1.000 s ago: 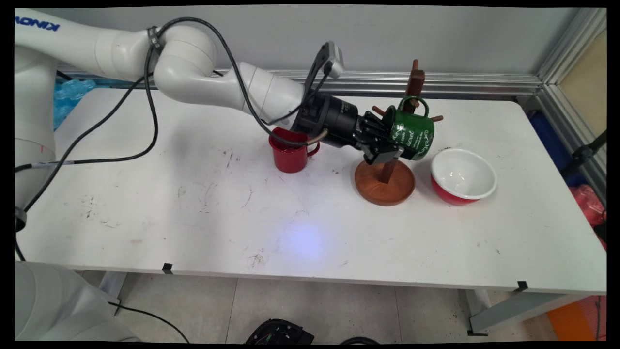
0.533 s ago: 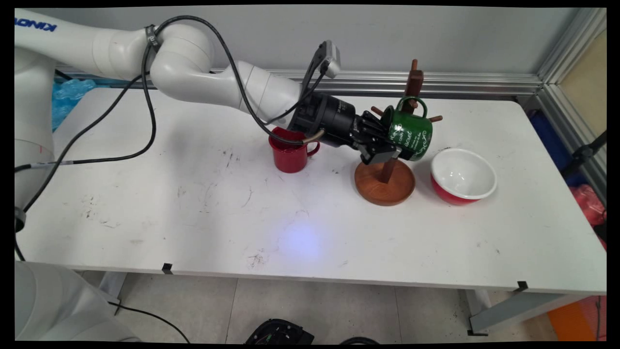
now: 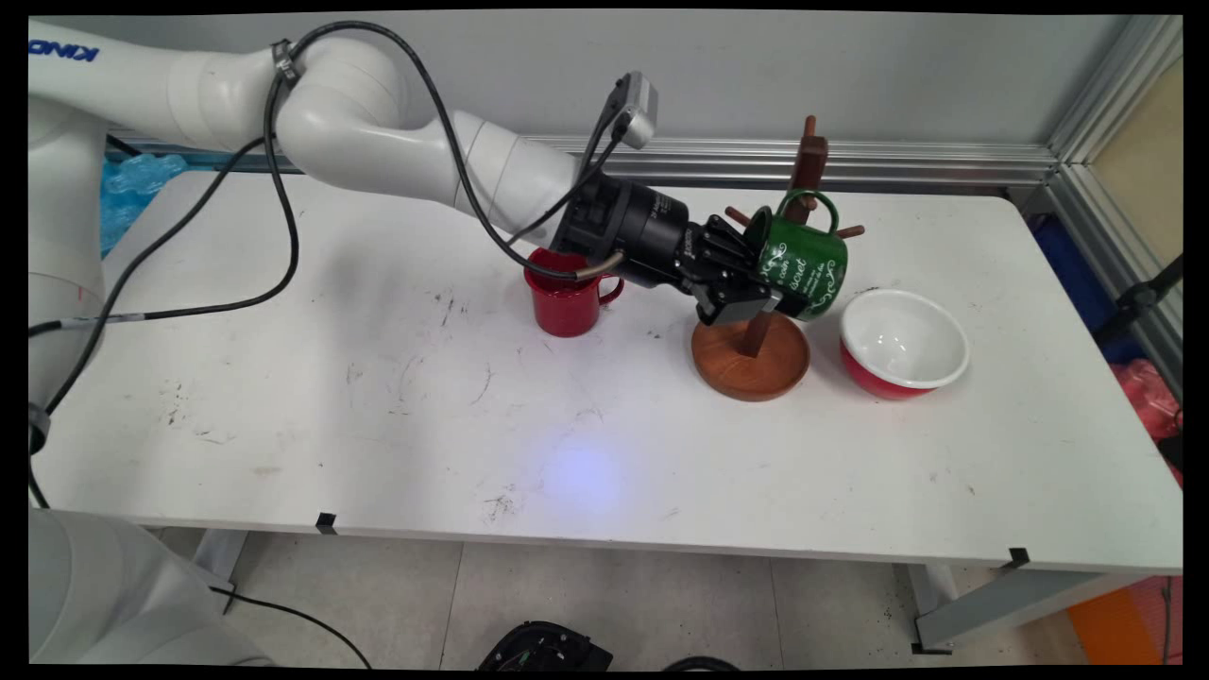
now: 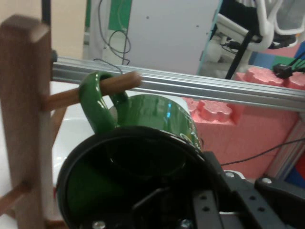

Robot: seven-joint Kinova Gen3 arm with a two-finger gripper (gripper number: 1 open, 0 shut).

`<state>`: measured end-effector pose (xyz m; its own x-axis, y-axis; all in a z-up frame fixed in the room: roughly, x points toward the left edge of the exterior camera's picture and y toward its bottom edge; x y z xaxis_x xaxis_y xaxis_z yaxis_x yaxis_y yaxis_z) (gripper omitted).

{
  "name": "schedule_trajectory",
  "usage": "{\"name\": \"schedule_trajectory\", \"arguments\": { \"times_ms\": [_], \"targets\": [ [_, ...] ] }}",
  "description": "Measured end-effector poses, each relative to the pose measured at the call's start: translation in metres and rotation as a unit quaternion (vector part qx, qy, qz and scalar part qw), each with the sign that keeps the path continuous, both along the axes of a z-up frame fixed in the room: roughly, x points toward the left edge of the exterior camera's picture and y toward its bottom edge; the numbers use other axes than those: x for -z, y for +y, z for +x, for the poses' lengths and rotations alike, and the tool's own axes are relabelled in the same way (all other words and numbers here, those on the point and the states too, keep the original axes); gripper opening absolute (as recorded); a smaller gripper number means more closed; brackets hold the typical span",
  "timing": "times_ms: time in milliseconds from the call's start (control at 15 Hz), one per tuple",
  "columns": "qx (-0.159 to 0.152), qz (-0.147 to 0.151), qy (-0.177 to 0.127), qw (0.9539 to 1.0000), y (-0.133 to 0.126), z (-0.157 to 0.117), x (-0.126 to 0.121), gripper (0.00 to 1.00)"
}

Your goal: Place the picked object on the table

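Observation:
A green mug (image 3: pixel 803 264) with white lettering lies tilted on its side against the wooden mug tree (image 3: pixel 751 357), its mouth towards my hand. Its handle (image 4: pixel 95 107) is looped over a peg (image 4: pixel 121 82) of the tree's post (image 4: pixel 21 95). My gripper (image 3: pixel 756 279) is shut on the green mug's rim, reaching in from the left. In the hand view the green mug (image 4: pixel 157 124) fills the middle, its dark mouth right in front of the gripper (image 4: pixel 157 202). One finger seems to be inside the rim and one outside.
A red mug (image 3: pixel 565 302) stands upright just left of my wrist, partly behind it. A bowl (image 3: pixel 902 340), red outside and white inside, sits right of the tree's round base. An aluminium rail (image 3: pixel 897 161) runs along the table's far edge.
The arm's elbow and wrist have drifted slightly left and up. The green mug has stayed at the peg, with only a small change in tilt.

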<state>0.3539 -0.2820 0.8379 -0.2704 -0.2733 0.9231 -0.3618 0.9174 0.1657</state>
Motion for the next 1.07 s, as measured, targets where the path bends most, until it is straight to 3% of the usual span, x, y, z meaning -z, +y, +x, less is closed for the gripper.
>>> {"name": "schedule_trajectory", "arguments": {
  "times_ms": [1067],
  "targets": [
    [0.052, -0.007, -0.005, 0.9986, 0.035, 0.007, -0.02, 0.0]
  ]
}}
